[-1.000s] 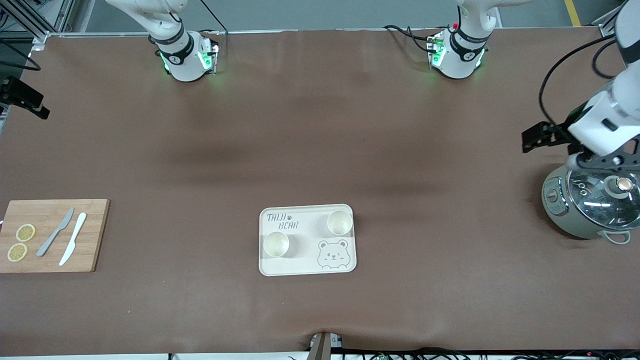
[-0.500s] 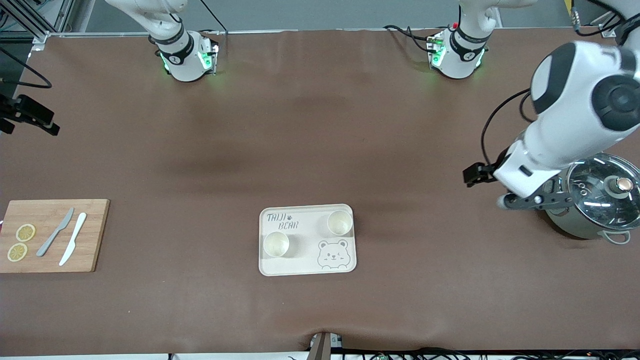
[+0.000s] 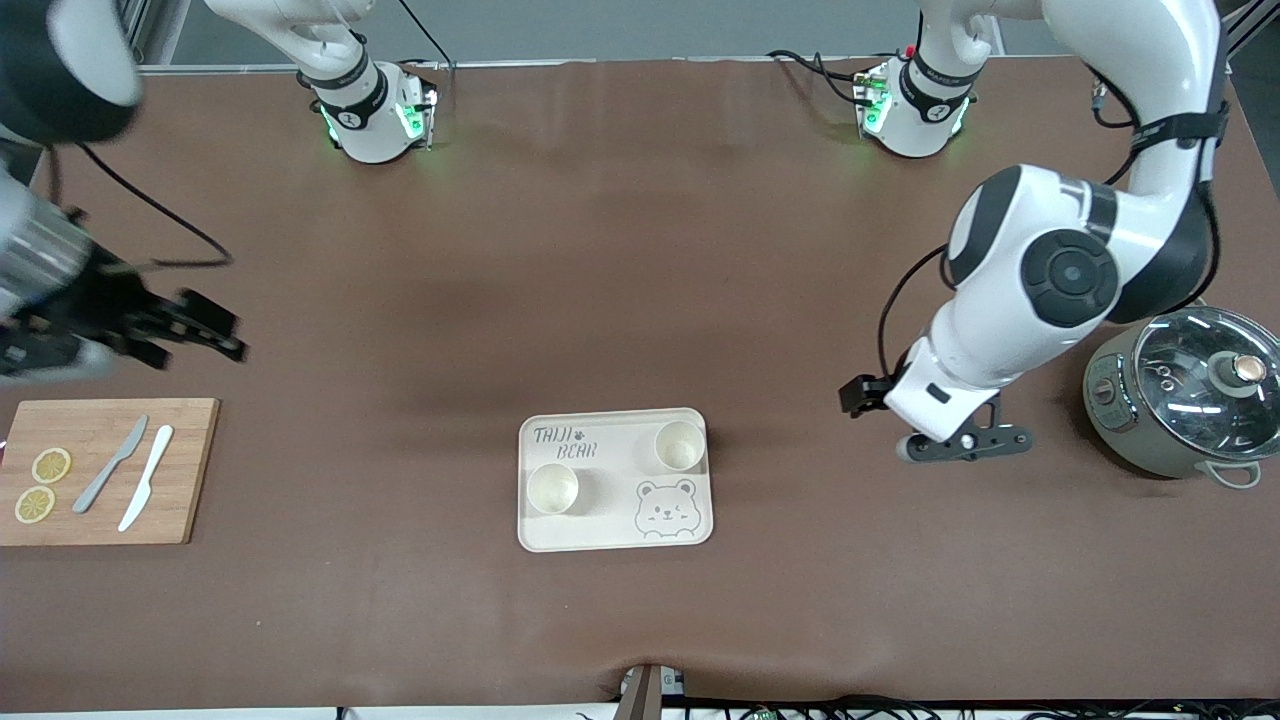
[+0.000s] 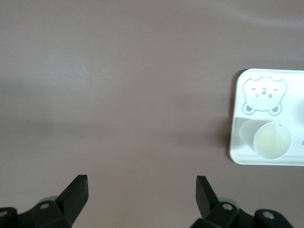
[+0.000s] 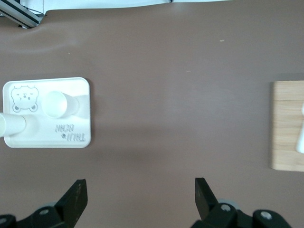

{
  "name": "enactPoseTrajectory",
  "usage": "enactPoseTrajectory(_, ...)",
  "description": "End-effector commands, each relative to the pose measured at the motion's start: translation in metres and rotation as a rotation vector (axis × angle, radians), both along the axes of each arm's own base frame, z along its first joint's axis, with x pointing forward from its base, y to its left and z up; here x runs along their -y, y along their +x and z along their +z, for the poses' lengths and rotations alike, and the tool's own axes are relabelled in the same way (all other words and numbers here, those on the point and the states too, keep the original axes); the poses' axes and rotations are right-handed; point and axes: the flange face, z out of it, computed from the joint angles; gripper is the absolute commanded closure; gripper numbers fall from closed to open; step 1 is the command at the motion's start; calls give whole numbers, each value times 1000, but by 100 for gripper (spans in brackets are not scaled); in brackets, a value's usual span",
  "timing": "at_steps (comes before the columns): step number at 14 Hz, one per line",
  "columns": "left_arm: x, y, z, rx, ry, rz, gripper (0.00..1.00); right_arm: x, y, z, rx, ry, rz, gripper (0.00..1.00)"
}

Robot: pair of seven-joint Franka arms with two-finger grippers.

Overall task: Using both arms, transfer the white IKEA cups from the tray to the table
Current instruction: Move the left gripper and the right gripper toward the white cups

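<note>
- We found both white IKEA cups (image 3: 552,488) standing upright in the tray (image 3: 610,538): one near the corner beside the lettering's end, toward the left arm's end of the worktop (image 3: 640,250), the other (image 3: 679,445) closer to the front camera's edge and toward the right arm's end.
- The tray sat roughly midway along the worktop, toward the edge nearest the front camera, with nothing yet set down on the bare brown surface.
- The left pincer (image 3: 955,446) hung over bare worktop between the tray and a lidded pot (image 3: 1185,400); its fingers (image 4: 76,194) were spread wide and empty.
- The right pincer (image 3: 195,335) hung over bare worktop just past the cutting board (image 3: 105,470), spread wide too, carrying nothing.
- We judged the risks as these: the cups are small and tapered, so an off-centre pinch could tip one or drag the light tray.
- Both arms converging on one small tray could crowd each other.
- The left arm's elbow passed close to the pot.
</note>
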Motion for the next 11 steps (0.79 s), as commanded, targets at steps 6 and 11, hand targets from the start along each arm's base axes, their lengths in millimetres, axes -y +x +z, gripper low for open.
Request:
enactPoseTrajectory(6,103,-6,-61,29,-77,96,0,-141,56,-118,-17,-68,-45,0)
enactPoseTrajectory(11,148,-14,-117,48,-111,127,0,-194,66,-185,40,-34,-39,0)
